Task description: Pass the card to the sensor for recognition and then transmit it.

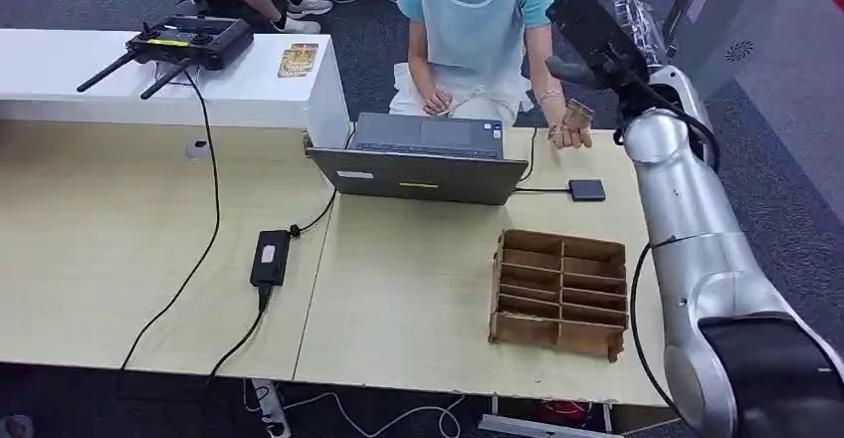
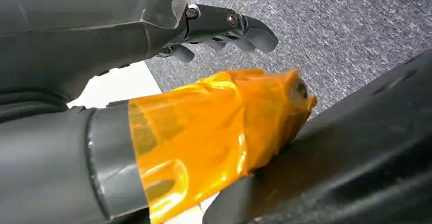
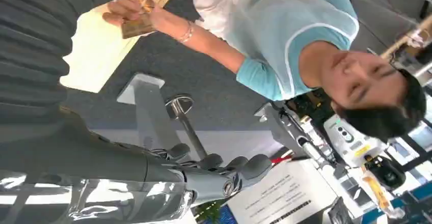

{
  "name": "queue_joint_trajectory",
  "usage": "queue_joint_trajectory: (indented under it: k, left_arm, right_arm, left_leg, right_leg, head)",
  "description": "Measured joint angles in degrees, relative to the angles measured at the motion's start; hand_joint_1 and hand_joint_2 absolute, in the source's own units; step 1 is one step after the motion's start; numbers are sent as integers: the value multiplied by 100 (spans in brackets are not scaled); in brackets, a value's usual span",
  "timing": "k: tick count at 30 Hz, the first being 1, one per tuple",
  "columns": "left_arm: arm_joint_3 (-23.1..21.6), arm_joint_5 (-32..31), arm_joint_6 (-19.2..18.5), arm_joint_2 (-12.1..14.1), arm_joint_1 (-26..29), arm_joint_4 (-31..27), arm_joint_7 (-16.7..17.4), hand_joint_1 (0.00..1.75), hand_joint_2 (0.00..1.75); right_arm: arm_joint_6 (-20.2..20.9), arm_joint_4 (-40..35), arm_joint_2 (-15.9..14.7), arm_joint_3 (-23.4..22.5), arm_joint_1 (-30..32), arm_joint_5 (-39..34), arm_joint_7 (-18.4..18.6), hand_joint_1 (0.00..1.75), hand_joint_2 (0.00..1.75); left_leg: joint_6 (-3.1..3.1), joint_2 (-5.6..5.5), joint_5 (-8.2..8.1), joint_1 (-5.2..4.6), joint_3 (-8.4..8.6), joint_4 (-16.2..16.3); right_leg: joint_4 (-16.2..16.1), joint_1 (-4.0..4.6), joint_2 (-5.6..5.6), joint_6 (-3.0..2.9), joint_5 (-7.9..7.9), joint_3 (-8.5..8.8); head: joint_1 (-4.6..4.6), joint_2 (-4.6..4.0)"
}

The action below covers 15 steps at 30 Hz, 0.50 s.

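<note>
Right hand [image 1: 597, 35] raised, empty, fingers apart; person's hand [image 1: 569, 131] holds card [image 1: 578, 113].

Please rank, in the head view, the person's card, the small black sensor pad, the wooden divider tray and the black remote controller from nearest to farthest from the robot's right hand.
From the right hand:
1. Card, in the person's hand, just below.
2. Sensor pad, on the table's right side.
3. Divider tray, near the table's front edge.
4. Remote controller, far left, on the white bench.

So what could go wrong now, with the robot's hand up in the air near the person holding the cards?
The right hand is raised close to the person's hand with the cards, so it might bump it. The hand-over could miss and a card could fall off the table edge. The arm might also snag the cable of the small black sensor.
</note>
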Motion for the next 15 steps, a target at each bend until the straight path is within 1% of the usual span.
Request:
queue_joint_trajectory:
  k: [5, 8, 11, 15]
  left_arm:
    - [0, 83, 9, -15, 2, 0, 0, 0, 0]
    - [0, 160, 46, -37, 11, 0, 0, 0, 0]
    - [0, 179, 54, -39, 11, 0, 11, 0, 0]
    - [0, 206, 55, -48, 12, 0, 17, 0, 0]
  right_arm:
    - [554, -653, 22, -604, 340, -1062, -341, 0, 175]
    - [876, -1234, 16, -907, 653, -1844, -457, 0, 175]
    - [958, -1635, 9, -1082, 863, -2049, -457, 0, 175]
    - [1008, -1931, -13, -1207, 1009, -2187, -464, 0, 175]
  left_leg:
    - [0, 1, 0, 0, 1, 0]
    - [0, 1, 0, 0, 2, 1]
    - [0, 3, -1, 0, 2, 1]
    - [0, 4, 0, 0, 3, 1]
  right_leg:
    - [-1, 0, 1, 0, 0, 1]
    - [-1, 0, 1, 0, 0, 0]
    - [-1, 0, 4, 0, 0, -2]
    - [-1, 0, 6, 0, 0, -3]
  head:
    - [0, 2]
    - [0, 2]
    - [0, 0]
    - [0, 2]
